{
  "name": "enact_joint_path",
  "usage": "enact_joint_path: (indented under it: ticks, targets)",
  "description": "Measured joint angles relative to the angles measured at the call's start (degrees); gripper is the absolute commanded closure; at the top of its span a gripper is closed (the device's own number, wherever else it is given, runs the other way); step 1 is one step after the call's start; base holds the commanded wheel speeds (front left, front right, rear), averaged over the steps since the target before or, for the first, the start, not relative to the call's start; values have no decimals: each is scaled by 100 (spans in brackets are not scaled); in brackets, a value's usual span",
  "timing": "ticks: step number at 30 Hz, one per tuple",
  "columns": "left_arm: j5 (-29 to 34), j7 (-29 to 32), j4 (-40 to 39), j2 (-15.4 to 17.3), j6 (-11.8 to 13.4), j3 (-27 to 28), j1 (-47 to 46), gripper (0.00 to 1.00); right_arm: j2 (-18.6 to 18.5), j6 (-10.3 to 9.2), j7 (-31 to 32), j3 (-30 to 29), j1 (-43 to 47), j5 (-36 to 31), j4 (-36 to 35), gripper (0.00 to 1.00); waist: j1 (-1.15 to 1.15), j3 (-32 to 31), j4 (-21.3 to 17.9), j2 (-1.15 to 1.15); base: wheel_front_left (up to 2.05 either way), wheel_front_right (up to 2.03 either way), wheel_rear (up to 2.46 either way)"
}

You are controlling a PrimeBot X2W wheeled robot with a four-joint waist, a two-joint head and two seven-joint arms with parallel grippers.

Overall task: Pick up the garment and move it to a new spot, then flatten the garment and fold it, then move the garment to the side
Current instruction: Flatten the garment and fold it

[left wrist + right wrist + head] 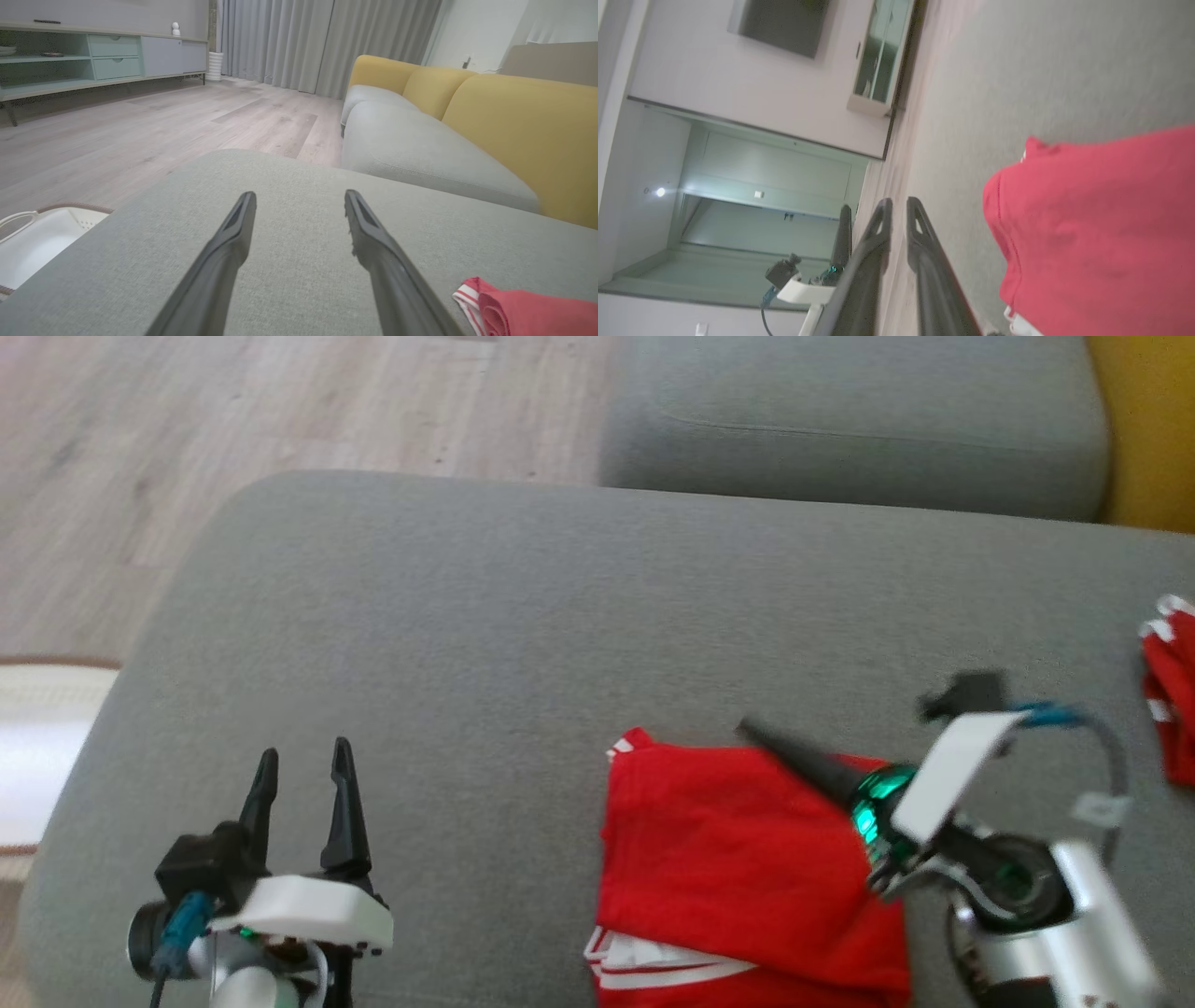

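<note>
Grey cushion (pixel 467 616) took up most of what lay before the robot, with a second seat (pixel 840 420) beyond it, a yellow backrest (pixel 1144 420) at the far right and pale wood floor (pixel 233 411) off to the left. From where I stood, the garment (pixel 728 859), red with white stripes at its hems, lay folded into a rough square on the near right part of the cushion, its striped edges showing at the near side and at its far left corner. The right claw (pixel 752 730) hung over the garment's far edge, slanted so that its fingers pointed away and to the left, blurred in the head view. In its own wrist view the two fingers (pixel 882 219) stood a narrow gap apart with nothing between them, and the garment (pixel 1092 224) lay just beside them, not gripped. The left claw (pixel 304 751) sat well apart at the near left, above bare cushion, its fingers (pixel 233 238) spread wide and empty; the garment's striped corner (pixel 528 312) showed low to its right. Another piece of red cloth (pixel 1172 681) with white trim lay at the cushion's right edge, apart from the garment. A white basket (pixel 42 238) stood on the floor beside the cushion's left end.
</note>
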Motion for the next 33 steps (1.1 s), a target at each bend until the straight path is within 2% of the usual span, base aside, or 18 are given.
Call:
enact_joint_path:
  ticks: [1, 4, 9, 14, 18, 24, 29, 33]
  targets:
    - [3, 0, -23, 0, -2, 2, 0, 0, -22, 0, -151, -81, 0, -63, -172, 0, 0, -4, -56, 0, 0, 0, 0]
    - [5, 0, -98, 0, -34, 16, -1, 0, -153, 0, -638, -277, -1, -271, -770, 0, 0, -12, -237, 0, 0, 0, 0]
    - [49, 0, -232, 0, -45, 7, -24, 0, -572, 0, -1982, -463, -10, -960, -1648, 0, 0, 2, -541, 0, 0, 0, 0]
    - [99, -1, -383, -2, -45, 12, -117, 0, -1123, 0, -3395, -197, 29, -1905, -1880, 0, 0, 18, -805, 0, 0, 0, 0]
    - [118, -1, -394, -3, -42, 20, -112, 0, -1395, 0, -4598, 5, 275, -2618, -1785, 0, 0, 12, -988, 0, 0, 0, 0]
    - [221, -1, -394, -5, -42, 55, -107, 0, -1586, 0, -5905, 137, 694, -3808, -894, 0, 0, -16, -1193, 0, 0, 0, 0]
    - [311, -1, -394, -5, -42, 126, -74, 0, -1416, 0, -6211, 118, 870, -4551, -202, 0, 0, -43, -1259, 0, 0, 0, 0]
    - [385, -1, -386, -5, -42, 127, -57, 0, -1279, 0, -6271, 87, 944, -4791, 102, 0, 0, -42, -1257, 0, 0, 0, 0]
